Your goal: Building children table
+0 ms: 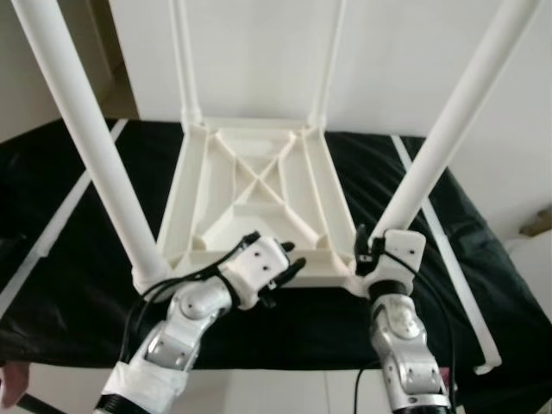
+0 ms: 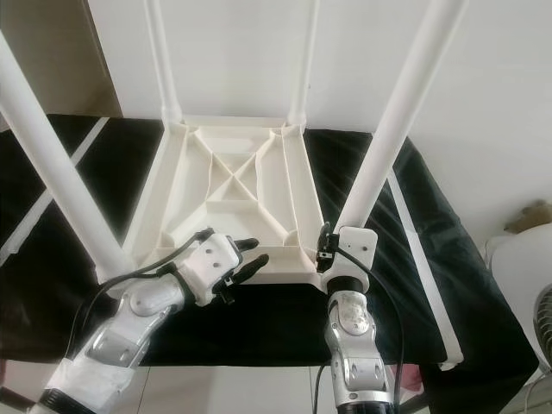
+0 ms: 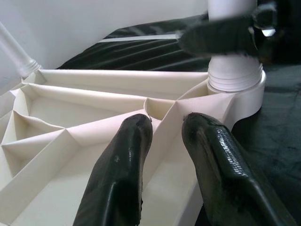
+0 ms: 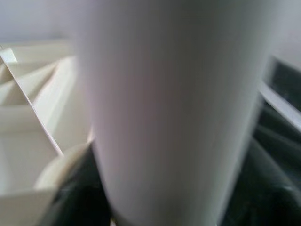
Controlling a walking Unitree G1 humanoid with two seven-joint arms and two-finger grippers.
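The left gripper (image 3: 162,136) hovers over the near edge of the upturned white tabletop (image 1: 250,194), its two black fingers (image 3: 123,165) a little apart and clasping nothing, one on either side of a thin rib of the underside. The right gripper (image 1: 366,250) sits at the base of the near right table leg (image 1: 448,129), right where that leg enters its corner socket; the leg stands very close before its wrist camera, and whether its fingers are clamped on it I cannot tell. The tabletop lies underside up on a black cloth (image 1: 78,285) with white stripes. All four white legs stand up from the corners, the near left leg (image 1: 86,138) beside the left arm.
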